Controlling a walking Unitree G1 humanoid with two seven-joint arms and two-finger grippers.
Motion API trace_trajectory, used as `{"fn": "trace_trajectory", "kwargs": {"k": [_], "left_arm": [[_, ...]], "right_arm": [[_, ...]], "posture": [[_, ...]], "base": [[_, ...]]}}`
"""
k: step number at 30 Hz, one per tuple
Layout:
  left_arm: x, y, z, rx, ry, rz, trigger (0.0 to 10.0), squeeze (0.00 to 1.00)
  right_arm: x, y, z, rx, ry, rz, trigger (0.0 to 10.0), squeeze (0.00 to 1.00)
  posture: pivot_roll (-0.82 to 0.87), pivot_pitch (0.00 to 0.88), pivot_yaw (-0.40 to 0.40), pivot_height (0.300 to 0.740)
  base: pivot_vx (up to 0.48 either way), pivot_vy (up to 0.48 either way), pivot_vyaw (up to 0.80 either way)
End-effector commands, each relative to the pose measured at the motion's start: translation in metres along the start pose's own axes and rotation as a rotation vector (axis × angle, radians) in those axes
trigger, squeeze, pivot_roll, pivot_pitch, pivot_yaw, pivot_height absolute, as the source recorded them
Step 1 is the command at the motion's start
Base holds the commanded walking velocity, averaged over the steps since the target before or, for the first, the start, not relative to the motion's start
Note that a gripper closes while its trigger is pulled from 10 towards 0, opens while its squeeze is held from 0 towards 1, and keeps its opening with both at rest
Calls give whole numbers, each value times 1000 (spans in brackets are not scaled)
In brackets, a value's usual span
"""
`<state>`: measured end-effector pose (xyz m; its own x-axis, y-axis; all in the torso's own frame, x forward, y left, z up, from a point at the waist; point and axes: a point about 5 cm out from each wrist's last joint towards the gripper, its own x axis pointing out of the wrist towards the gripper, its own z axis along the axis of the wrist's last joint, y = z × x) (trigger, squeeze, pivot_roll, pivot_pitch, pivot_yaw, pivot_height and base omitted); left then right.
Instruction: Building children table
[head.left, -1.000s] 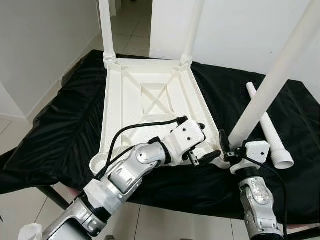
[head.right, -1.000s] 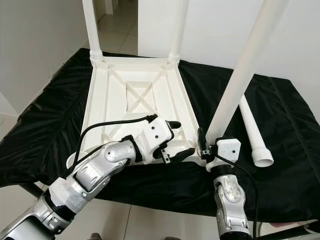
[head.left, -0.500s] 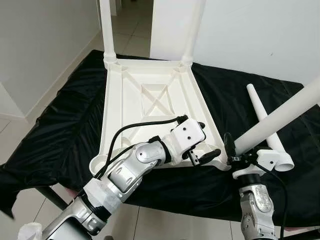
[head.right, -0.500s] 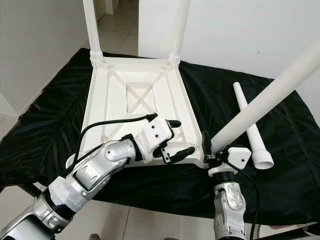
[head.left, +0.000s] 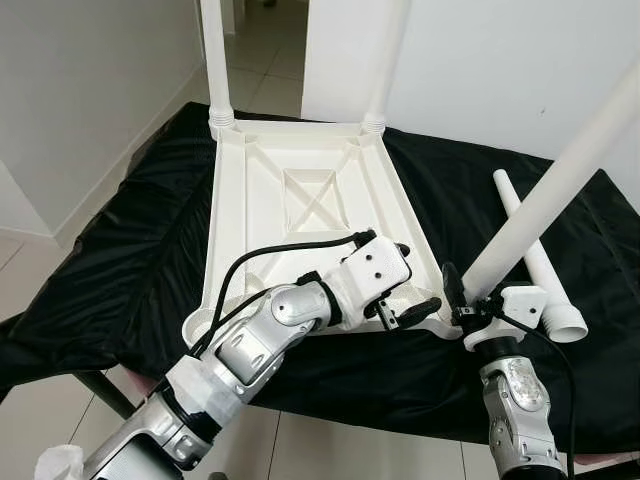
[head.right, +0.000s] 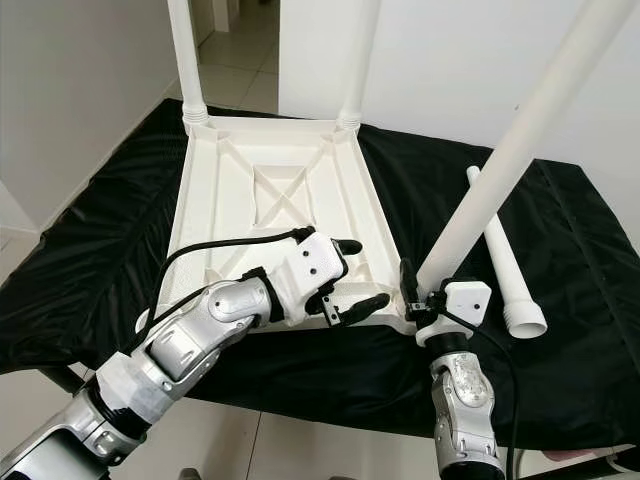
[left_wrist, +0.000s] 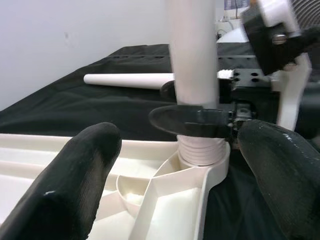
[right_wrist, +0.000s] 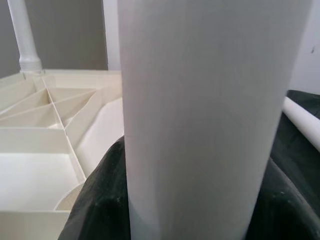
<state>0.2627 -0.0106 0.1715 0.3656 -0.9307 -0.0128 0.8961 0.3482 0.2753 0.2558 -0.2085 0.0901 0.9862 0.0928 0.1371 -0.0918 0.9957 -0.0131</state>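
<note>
Right pincer (head.left: 455, 300) clamped on tilted leg (head.left: 545, 200), leaning toward 1 o'clock in corner socket (left_wrist: 202, 156); cross-threading risk. Left pincer (head.left: 408, 285) apart, hovering over tabletop (head.left: 300, 190).

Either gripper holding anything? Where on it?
Right gripper grips the leg near its lower, threaded end, just above the tabletop corner socket. Left gripper is open, holding nothing.

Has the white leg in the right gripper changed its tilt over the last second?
Yes. The held leg swung down toward the loose leg on the cloth, then came back up steeper.
</note>
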Motion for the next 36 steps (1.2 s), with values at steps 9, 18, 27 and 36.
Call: {"fn": "trace_trajectory", "kwargs": {"k": [9,18,27,36], "left_arm": [[2,-9,6,14,-14,-173,10000,0],[1,-9,5,9,-14,-171,10000,0],[0,-11,2,0,-9,-185,10000,0],[-2,-12,-4,-21,5,-181,10000,0]], "right_arm": [[-24,2,-53,13,366,26,10000,0],[-11,12,-37,96,251,-238,10000,0],[1,42,-10,220,90,-428,10000,0],[3,53,-6,148,91,-376,10000,0]], "posture": [[26,18,-20,740],[22,18,-18,740],[22,17,-19,740],[21,16,-29,740]], "base": [[0,0,0],[0,0,0],[0,0,0],[0,0,0]]}}
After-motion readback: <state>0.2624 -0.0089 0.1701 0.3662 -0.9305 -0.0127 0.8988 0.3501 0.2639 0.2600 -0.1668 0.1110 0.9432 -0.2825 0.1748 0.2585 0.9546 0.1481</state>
